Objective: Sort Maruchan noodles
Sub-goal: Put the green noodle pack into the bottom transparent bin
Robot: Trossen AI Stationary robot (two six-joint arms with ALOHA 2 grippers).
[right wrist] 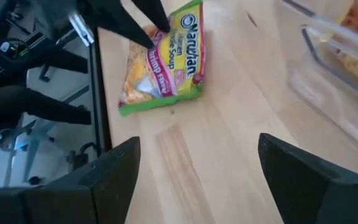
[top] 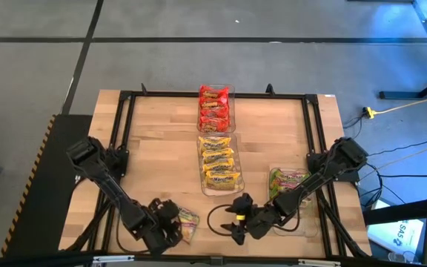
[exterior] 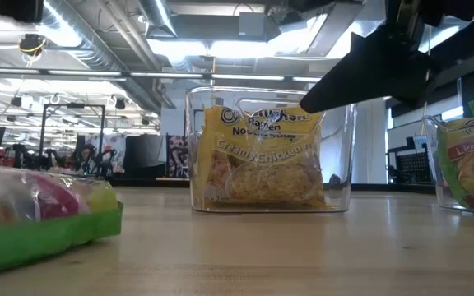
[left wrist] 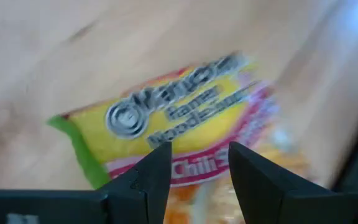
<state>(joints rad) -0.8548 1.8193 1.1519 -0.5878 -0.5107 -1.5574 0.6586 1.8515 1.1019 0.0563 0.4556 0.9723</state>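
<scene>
Sorting looks nearly done: red packets (top: 214, 107) sit in the bin at top centre, yellow packets (top: 219, 165) in the middle bin (top: 202, 182), green ones (top: 288, 180) in the bin on the right. One green-edged packet (top: 188, 222) lies loose on the table (top: 161, 156) at bottom left. The left gripper (top: 175, 227) hovers right at it with fingers apart, probably lining up a grab. The right gripper (top: 233, 225) at bottom centre has jaws wide and empty.
</scene>
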